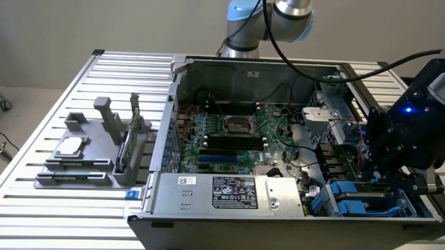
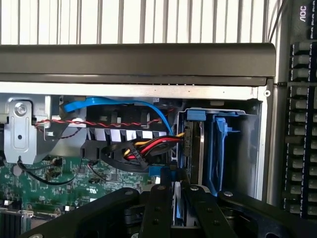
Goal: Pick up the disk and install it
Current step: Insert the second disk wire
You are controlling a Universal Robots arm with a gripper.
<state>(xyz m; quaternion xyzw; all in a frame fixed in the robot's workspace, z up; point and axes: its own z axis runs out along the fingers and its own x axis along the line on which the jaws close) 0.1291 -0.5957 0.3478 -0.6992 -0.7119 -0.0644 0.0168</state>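
Note:
My gripper [image 1: 397, 179] hangs over the drive cage at the front corner of the open computer case [image 1: 208, 229], on the exterior view's right. In the wrist view the two black fingers [image 2: 157, 208] stand close together, clamped on a thin blue-and-silver edge that looks like the disk [image 2: 177, 204]. It stands on edge, at the mouth of the drive cage. Beyond it in the cage are blue plastic rails [image 2: 220, 141] and a grey metal side [image 2: 200, 148]. From outside, blue parts [image 1: 355, 202] show in the cage below the gripper, and the fingers hide most of the disk.
Red, yellow and black power cables [image 2: 148, 146] and a blue data cable [image 2: 114, 105] run beside the cage. The motherboard [image 1: 230, 135] and power supply [image 1: 230, 192] fill the case. A grey fixture [image 1: 87, 156] holds a small silver part that looks like a CPU [image 1: 72, 147]. A keyboard [image 2: 299, 124] lies outside the case wall.

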